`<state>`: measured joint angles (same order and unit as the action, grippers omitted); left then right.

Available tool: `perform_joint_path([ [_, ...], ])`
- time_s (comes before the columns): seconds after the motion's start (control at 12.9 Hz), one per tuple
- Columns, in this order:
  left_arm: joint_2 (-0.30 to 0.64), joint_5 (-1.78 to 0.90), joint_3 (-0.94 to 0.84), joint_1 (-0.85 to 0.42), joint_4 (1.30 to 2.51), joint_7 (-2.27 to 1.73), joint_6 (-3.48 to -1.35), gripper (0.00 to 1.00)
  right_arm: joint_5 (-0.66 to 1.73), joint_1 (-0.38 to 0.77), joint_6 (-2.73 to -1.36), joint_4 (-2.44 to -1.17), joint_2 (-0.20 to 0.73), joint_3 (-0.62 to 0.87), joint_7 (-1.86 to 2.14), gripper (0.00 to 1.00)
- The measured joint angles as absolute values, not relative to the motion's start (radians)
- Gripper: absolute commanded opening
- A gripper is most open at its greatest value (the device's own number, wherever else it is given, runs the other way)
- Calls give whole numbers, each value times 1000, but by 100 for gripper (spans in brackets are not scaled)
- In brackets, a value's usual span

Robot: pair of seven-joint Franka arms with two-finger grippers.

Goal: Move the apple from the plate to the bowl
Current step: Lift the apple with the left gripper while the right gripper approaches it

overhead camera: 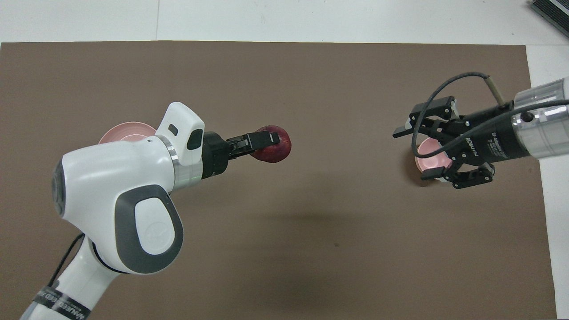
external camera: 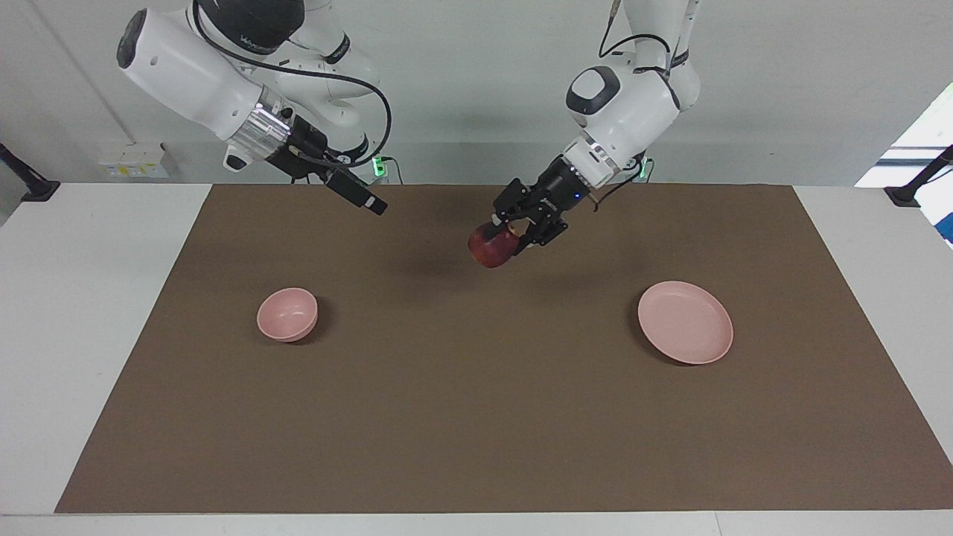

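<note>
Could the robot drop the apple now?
Maybe. The left gripper holds the small dark red apple up in the air over the bare brown mat, tilted sideways, so a slip would send it rolling. The open right gripper hangs nearby over the small deep pink bowl; a clumsy handover could knock the apple loose. The flat pink plate is empty.

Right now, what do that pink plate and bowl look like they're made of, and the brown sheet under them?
The plate and bowl: probably matte plastic or melamine, judging by the even pale pink and soft sheen without glassy glare; glazed ceramic can't be excluded. The brown sheet: flat, dull, no visible weave or shine, so likely paper, card or felt.
</note>
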<state>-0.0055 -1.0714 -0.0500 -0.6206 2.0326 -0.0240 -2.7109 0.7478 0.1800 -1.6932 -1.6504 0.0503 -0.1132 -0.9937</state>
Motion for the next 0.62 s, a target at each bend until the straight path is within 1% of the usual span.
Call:
perform_joint_path([
  [0.39,1,-1184,-151,-627,2024,-28,-2960,0,859,200,-1712,-1652,126,-111,-1060,100],
  [0.62,1,-1204,-181,-627,2012,-33,-3014,0,881,231,-1716,-1662,145,-111,-1060,100],
])
